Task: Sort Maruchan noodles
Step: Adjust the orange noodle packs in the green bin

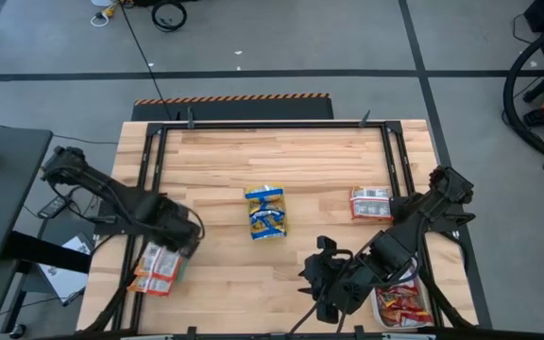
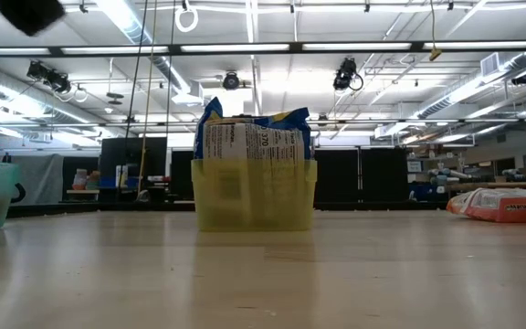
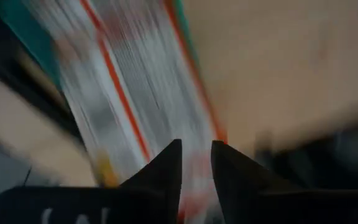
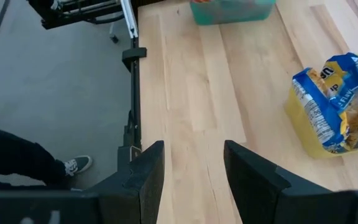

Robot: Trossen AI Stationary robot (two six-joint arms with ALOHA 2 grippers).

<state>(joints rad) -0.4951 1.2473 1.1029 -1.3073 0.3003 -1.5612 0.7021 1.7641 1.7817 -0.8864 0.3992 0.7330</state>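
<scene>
Ahead of the left gripper's jaws the orange-red packet is only a blur, its print unreadable, while a shoe beside the right jaws shows whole and clear.

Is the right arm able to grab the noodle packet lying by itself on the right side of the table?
Probably yes. The right gripper is open, the lone packet lies flat nearby, and bare table lies between.

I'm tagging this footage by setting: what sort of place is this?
Most likely a robotics lab or workshop in a large industrial hall. The pale wooden table sits in a black metal frame on a grey floor with loose cables; the low view shows long ceiling strip lights and cluttered benches behind.
</scene>
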